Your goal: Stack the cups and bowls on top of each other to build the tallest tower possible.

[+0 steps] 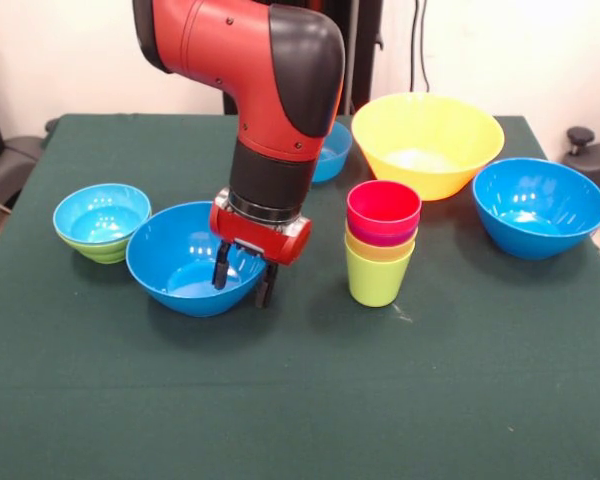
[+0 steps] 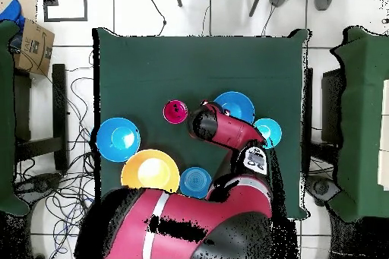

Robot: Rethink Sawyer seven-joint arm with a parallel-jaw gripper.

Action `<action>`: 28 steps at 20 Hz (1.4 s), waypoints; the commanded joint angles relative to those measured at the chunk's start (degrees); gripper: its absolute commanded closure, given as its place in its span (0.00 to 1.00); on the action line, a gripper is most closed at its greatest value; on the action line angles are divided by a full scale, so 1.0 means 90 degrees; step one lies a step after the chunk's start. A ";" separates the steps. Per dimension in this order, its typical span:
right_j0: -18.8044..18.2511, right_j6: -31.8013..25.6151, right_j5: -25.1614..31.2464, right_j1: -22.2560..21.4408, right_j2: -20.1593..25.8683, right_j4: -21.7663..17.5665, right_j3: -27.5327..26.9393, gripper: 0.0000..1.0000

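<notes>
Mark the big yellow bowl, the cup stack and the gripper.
yellow bowl [image 1: 450,172], front view, outer wall.
cup stack [image 1: 378,278], front view, lime green bottom cup's side.
gripper [image 1: 244,281], front view, between fingertips.

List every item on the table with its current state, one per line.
Pincer: open, fingers straddling the near blue bowl's rim.
Near blue bowl: upright, empty.
Cups: four nested, red on top, lime green lowest.
Yellow bowl: upright, empty.
Right blue bowl: upright, empty.
Small blue bowl: nested in green bowl.
</notes>
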 commanded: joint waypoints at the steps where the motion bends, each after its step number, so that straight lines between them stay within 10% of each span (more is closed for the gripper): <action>1: -0.0067 0.0898 -0.0098 0.0247 0.0456 -0.0121 0.0193 0.00; 28: -0.0125 0.0699 -0.0302 0.0216 0.0552 -0.0345 0.0156 0.00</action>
